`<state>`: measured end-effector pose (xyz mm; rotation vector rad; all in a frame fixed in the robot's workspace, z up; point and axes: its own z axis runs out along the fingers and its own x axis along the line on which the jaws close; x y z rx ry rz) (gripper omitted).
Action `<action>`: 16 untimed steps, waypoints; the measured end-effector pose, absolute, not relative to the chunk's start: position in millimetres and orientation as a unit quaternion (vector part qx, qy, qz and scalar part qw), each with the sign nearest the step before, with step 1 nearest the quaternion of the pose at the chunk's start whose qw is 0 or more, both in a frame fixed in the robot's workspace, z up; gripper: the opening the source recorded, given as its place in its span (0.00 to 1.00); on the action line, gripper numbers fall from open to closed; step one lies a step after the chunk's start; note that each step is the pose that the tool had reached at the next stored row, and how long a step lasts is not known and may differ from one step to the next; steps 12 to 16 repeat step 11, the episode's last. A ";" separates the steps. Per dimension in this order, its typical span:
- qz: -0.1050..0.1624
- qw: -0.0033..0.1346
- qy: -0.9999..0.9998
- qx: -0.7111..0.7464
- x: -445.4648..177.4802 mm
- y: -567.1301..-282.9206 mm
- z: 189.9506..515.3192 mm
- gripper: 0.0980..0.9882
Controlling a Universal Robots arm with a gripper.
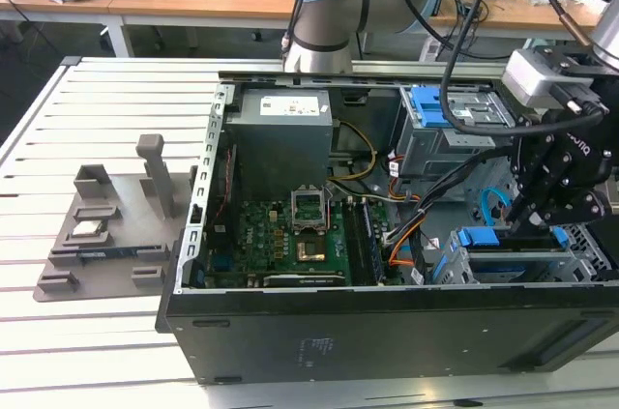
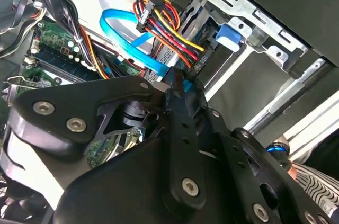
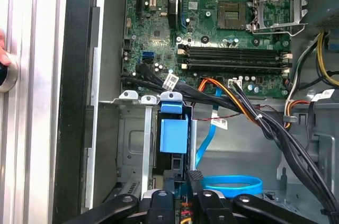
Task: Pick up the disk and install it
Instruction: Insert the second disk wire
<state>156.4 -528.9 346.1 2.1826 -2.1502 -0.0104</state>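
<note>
Exterior view: arm over open computer case (image 1: 387, 332) on the desk (image 1: 106, 351), pincer (image 1: 542, 220) low at the drive cage (image 1: 522, 264).
Disk appears seated in the cage, blue carrier end (image 3: 174, 135) showing. Pincer state: cannot tell. Judgement: push straight along the rails, clear of cables (image 2: 169, 28). Wrist tilted downward into the case.

Slatted white table (image 1: 106, 100) under open computer case (image 1: 387, 332) and grey fixture (image 1: 106, 235).
</note>
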 end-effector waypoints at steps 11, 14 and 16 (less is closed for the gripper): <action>-0.003 0.039 -0.701 0.712 156.4 -521.5 368.8 0.01; -0.003 0.039 -0.701 0.712 156.4 -521.5 368.8 0.01; -0.003 0.039 -0.701 0.712 156.4 -521.5 368.8 0.01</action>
